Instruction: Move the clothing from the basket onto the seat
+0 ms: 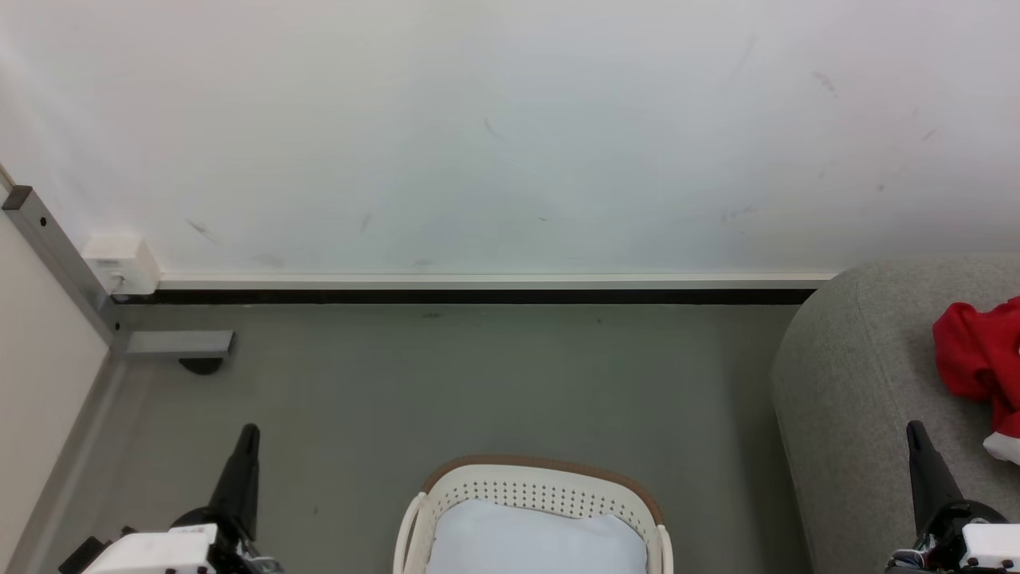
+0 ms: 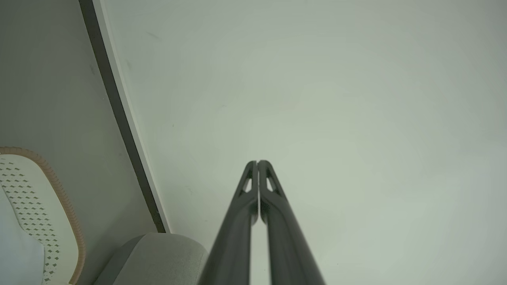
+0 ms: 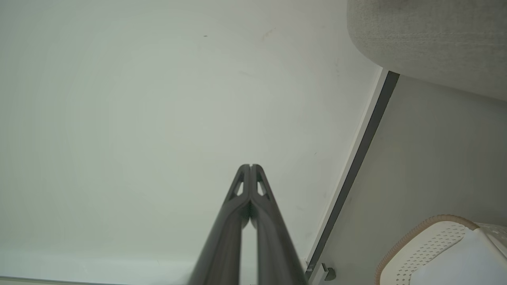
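Left pincer (image 1: 249, 432) and right pincer (image 1: 915, 430) pinched closed, empty. Risk: pale pad (image 1: 534, 538) in basket (image 1: 542, 465), lower centre, gets mistaken for red clothing (image 1: 972, 351).

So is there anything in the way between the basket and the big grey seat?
Nothing visible. Just grey floor lies between the basket and the seat. Red clothing already lies on the seat, and the basket shows a pale pad.
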